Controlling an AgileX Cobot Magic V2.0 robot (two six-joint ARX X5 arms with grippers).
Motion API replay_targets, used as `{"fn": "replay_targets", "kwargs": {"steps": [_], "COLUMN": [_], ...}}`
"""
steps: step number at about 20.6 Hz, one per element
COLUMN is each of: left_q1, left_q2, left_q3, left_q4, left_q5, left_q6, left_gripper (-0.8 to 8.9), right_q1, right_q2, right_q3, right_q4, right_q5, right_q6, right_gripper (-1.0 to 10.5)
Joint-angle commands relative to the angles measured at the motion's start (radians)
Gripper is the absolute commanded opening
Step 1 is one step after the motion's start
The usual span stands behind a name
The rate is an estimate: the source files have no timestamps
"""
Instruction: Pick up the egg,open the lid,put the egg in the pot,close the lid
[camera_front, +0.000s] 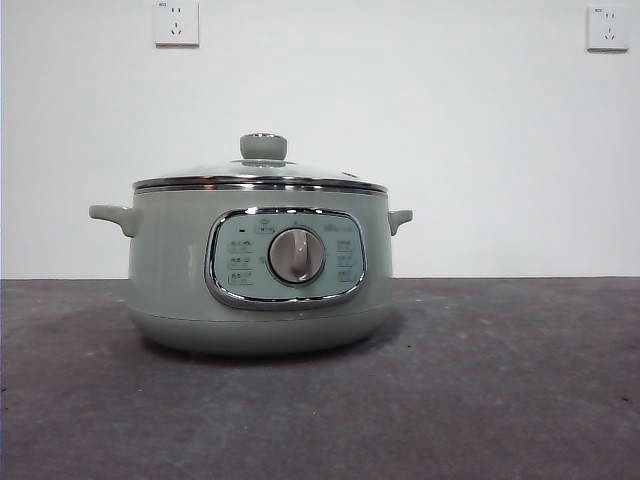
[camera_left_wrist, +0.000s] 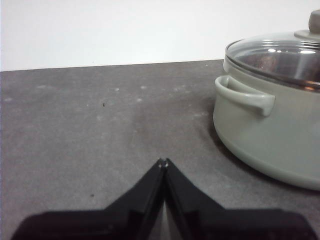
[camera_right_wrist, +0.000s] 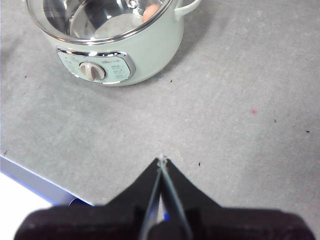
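Note:
The pale green pot (camera_front: 170, 270) stands on the table with the glass lid (camera_front: 200, 172) shut on it, its green knob (camera_front: 263, 146) on top. In the right wrist view the reddish-brown egg (camera_right_wrist: 150, 11) shows through the lid (camera_right_wrist: 90, 20), lying inside the pot (camera_right_wrist: 155, 55). My right gripper (camera_right_wrist: 161, 160) is shut and empty, high above the table and well back from the pot. My left gripper (camera_left_wrist: 163, 161) is shut and empty, low over the table beside the pot (camera_left_wrist: 270, 135), apart from its side handle (camera_left_wrist: 245, 95). Neither gripper shows in the front view.
The dark grey table (camera_front: 500, 380) reaches back to a white wall with two sockets (camera_front: 176, 22) (camera_front: 607, 27). The table's front edge (camera_right_wrist: 30, 175) shows in the right wrist view, close to my right gripper.

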Motion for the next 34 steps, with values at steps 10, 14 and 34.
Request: {"fn": "replay_targets", "kwargs": {"steps": [10, 14, 34], "left_q1": [0.004, 0.004, 0.004], "left_q2": [0.005, 0.022, 0.045], "left_q3": [-0.016, -0.016, -0.016], "left_q4": [-0.018, -0.018, -0.018], "left_q5": [0.001, 0.001, 0.001], "left_q6": [-0.029, -0.029, -0.029], "left_gripper": [-0.02, -0.02, -0.02], "right_q1": [0.000, 0.000, -0.584], "right_q2": [0.005, 0.005, -0.559], "right_q3": [-0.006, -0.006, -0.600], "right_q4": [0.004, 0.004, 0.776], "right_q5": [0.001, 0.001, -0.055], "right_q6": [0.007, 0.007, -0.239], "right_gripper": [0.0, 0.0, 0.0]}}
